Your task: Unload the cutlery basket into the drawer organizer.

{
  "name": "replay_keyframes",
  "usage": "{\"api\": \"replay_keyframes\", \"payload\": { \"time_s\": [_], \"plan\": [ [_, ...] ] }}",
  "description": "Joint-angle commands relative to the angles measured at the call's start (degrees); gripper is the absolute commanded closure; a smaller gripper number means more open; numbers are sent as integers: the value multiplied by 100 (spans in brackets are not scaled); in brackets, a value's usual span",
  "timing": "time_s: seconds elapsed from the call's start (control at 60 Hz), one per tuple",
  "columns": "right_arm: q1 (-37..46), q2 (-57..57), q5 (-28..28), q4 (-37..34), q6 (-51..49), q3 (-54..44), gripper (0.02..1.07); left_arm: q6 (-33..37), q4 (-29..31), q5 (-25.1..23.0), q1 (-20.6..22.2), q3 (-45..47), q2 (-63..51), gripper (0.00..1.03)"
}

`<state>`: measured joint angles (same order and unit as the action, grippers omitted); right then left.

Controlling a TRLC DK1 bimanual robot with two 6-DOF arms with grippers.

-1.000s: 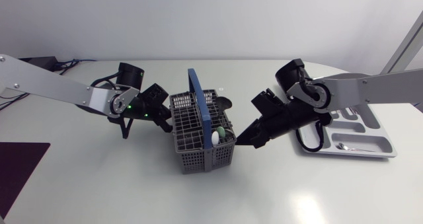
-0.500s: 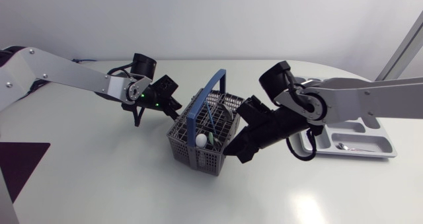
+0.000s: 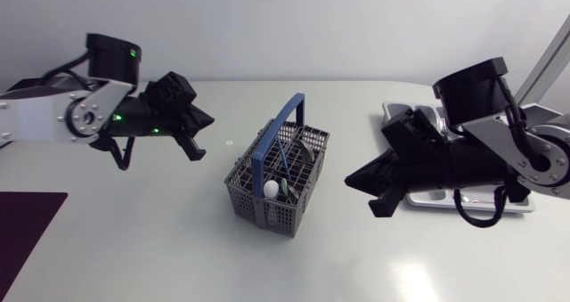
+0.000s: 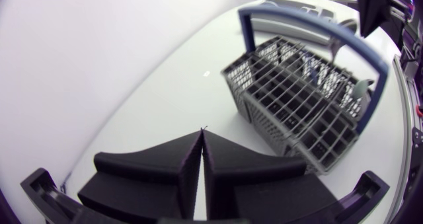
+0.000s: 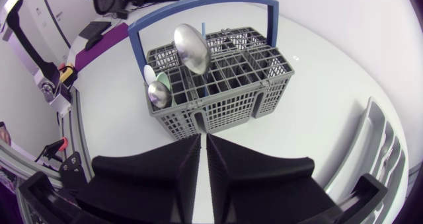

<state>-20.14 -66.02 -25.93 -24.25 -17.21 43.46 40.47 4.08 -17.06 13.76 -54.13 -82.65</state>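
Note:
The grey cutlery basket point(image 3: 272, 184) with a blue handle point(image 3: 278, 140) stands mid-table, turned at an angle. It holds a large metal spoon point(image 5: 190, 47), a smaller spoon point(image 5: 158, 92) and a white-headed piece point(image 3: 270, 188). My left gripper point(image 3: 208, 122) hangs shut and empty to the basket's left, well apart from it; its wrist view has the basket point(image 4: 297, 112) ahead of the gripper point(image 4: 202, 133). Right of the basket, my right gripper point(image 3: 353, 181) is shut and empty, its tips point(image 5: 203, 138) pointing at the basket point(image 5: 218, 92). The drawer organizer point(image 3: 396, 113) lies mostly hidden behind the right arm.
The organizer's rim point(image 5: 378, 141) shows beside my right gripper. Bare white table lies in front of the basket and between it and each gripper. A dark mat point(image 3: 27, 222) sits at the front left edge.
Both grippers have drawn back from the basket, the left one up and leftward, the right one rightward. The basket turned and shifted a second ago and has since stayed put.

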Motion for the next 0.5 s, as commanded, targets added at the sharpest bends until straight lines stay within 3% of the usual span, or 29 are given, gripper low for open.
{"api": "replay_keyframes", "payload": {
  "time_s": [0.0,0.133,0.25,0.383,0.483],
  "plan": [
    [177,116,-79,-124,-204,-259,86,488,348,-26,382,148,715,92],
    [450,353,-202,-238,-415,-444,83,963,1148,1,1261,-159,1278,86],
    [696,493,-316,-344,-608,-576,74,1438,1623,317,2025,-564,1278,81],
    [863,634,-386,-440,-801,-708,67,2106,2001,766,2632,-889,1014,80],
    [1003,696,-483,-475,-924,-822,60,2422,2273,889,2860,-1170,759,69]
  ]
}}
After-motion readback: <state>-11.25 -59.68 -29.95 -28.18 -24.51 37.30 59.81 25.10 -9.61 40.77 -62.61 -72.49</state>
